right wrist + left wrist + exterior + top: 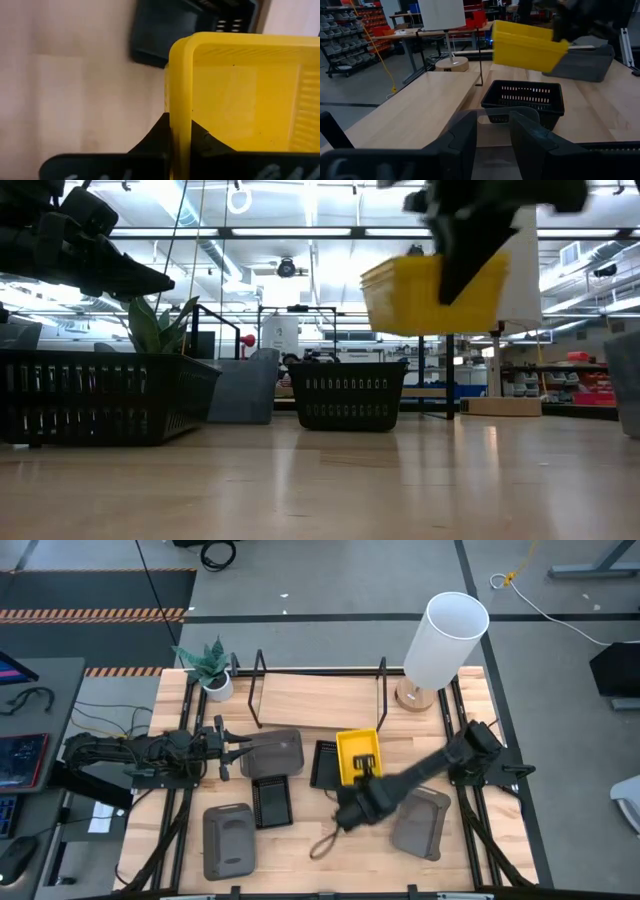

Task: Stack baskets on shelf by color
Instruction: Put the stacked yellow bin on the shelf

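one yellow basket [358, 755] aloft, pinched by its rim in the right gripper [362, 780], just short of the shelf [318, 700].
rim grip lets it hang level, clear of the black basket [326, 764] under it, judged ready to carry over the shelf. right arm slants in from beyond the shelf's lamp-side end, fingers clamped on the wall. left gripper [232, 751] waits near the shelf's plant-side end, part open, empty, at a grey basket [274, 752].

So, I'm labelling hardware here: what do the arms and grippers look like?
Both arms are dark, jointed segments. The left gripper has two broad, flat black fingers; the right gripper shows black angular fingers with faint pale lettering on the body behind them.
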### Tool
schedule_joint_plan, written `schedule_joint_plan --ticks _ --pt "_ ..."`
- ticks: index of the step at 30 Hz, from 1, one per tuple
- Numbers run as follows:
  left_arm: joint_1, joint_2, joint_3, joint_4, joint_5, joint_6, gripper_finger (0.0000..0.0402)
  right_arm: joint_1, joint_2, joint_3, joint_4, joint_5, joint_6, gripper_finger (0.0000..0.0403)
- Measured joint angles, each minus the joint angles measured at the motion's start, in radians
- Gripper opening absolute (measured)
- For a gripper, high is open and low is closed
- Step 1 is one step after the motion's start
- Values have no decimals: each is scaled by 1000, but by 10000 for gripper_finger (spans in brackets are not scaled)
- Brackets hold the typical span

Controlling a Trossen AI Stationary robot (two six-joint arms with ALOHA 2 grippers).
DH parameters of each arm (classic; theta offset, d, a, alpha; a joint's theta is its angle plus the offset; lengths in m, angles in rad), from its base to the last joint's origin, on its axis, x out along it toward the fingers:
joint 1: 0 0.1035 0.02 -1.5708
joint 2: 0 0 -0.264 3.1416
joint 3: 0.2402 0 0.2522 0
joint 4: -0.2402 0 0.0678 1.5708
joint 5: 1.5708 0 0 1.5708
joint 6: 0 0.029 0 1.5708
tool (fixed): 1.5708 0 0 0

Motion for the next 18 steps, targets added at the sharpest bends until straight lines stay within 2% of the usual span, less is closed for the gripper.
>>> schedule_joint_plan --ticks 11,18 --pt "0 0 0 -1 0 0 121 -275 -139 -170 204 -27 -256 16" --pt "0 0 0 0 0 0 121 -440 -171 -248 314 -59 -406 16"
